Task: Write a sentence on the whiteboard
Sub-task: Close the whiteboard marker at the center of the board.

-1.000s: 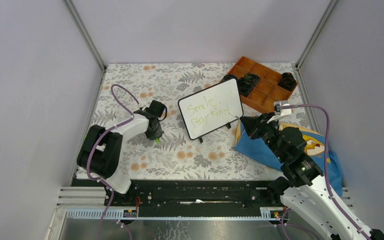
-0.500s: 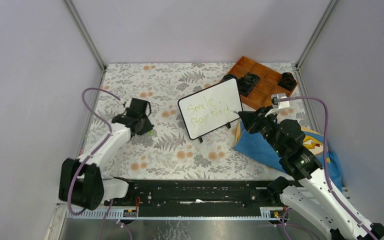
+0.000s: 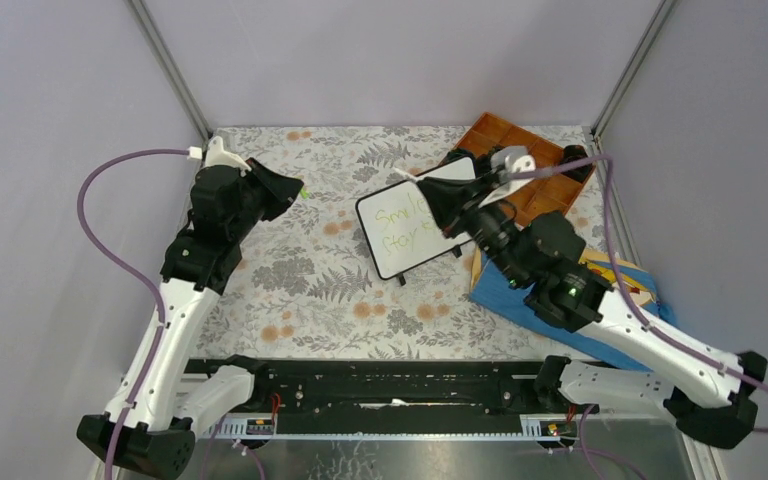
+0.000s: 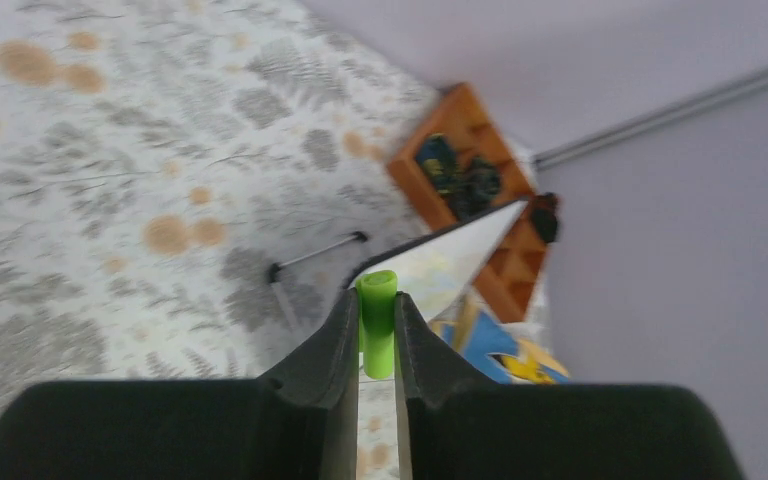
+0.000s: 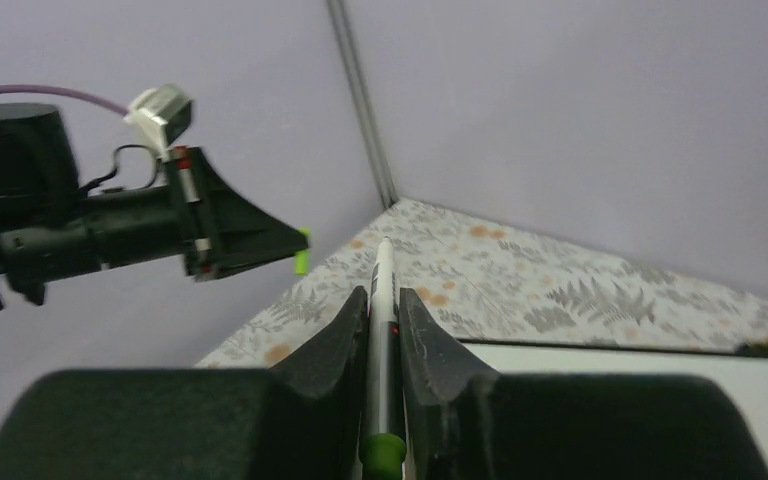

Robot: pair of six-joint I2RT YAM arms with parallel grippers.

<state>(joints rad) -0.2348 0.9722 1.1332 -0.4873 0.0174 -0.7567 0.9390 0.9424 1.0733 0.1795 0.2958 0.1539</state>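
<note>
The whiteboard [image 3: 398,252] stands tilted mid-table, its right part hidden under my right arm. The sentence [image 3: 398,228] is green writing in two lines, of which only the left ends show. My right gripper [image 3: 426,188] hovers above the board, shut on a white marker [image 5: 383,280] with a green end, pointing toward the far left corner. My left gripper [image 3: 293,190] is raised at the back left, shut on the marker's green cap [image 4: 377,318]. From the right wrist, that cap [image 5: 302,262] shows at the left gripper's tip. The board's top edge [image 5: 650,395] lies below the marker.
An orange compartment tray [image 3: 535,178] with dark items sits at the back right, behind the board. A blue cloth [image 3: 520,300] with a yellow figure lies right of the board under my right arm. Grey walls and metal posts close the floral-covered table.
Both arms rose. The left gripper swung with the green cap from beside the board to the back left. The right gripper moved with the marker from the board's right edge to above it.
</note>
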